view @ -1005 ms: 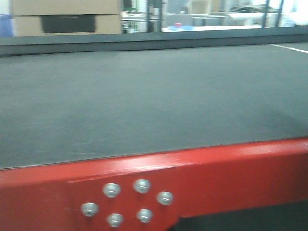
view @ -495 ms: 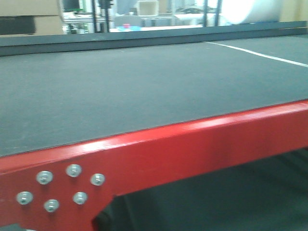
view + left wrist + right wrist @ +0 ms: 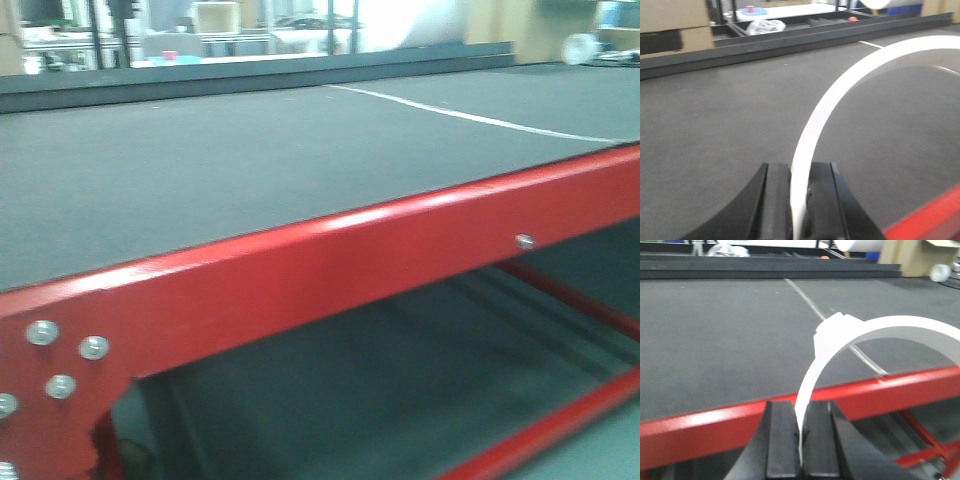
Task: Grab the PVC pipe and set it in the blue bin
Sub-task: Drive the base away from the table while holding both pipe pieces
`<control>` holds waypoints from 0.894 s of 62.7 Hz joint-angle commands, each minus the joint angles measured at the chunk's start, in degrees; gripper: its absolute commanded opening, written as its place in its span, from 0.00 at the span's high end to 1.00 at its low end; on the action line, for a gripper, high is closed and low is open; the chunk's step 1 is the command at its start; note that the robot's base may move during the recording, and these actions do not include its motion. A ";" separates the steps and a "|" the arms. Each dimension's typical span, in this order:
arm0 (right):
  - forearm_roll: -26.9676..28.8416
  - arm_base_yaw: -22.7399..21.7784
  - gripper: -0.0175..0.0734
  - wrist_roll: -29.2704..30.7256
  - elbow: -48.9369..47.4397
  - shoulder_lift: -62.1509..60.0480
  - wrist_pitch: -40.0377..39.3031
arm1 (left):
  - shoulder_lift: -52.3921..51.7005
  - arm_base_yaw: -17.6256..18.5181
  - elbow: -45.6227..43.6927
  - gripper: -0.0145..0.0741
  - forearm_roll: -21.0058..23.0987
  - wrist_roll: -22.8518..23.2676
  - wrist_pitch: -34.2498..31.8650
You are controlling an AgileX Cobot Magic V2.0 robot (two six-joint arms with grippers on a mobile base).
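Left wrist-mounted view: left gripper (image 3: 800,172) clamped on a white PVC pipe (image 3: 812,125), right gripper (image 3: 800,412) likewise gripping a second pipe (image 3: 880,325); blue bin unseen, so the carry to it likely comes next.

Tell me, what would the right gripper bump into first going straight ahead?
Likely the red rail just ahead of the right gripper, which pinches a white strip; if it clears that, the dark mat. Height is unclear.

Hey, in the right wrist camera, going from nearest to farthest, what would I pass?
Right gripper, jaws closed on a white curved band → red metal table rail → dark grey mat → black raised border at the far edge → beige cardboard box beyond it.
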State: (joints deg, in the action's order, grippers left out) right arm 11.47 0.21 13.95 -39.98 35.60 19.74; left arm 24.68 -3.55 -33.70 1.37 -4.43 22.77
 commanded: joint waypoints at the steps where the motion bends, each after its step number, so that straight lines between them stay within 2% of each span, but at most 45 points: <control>1: -0.61 -0.24 0.98 0.03 0.13 -0.28 -2.30 | -0.31 0.21 -0.05 0.96 0.30 0.16 -1.57; 56: -0.61 -0.24 0.98 0.03 0.13 -0.28 -2.30 | -0.31 0.21 -0.05 0.96 0.30 0.16 -1.57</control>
State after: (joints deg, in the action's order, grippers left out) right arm 11.47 0.21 13.95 -39.98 35.60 19.74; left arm 24.68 -3.55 -33.70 1.37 -4.43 22.77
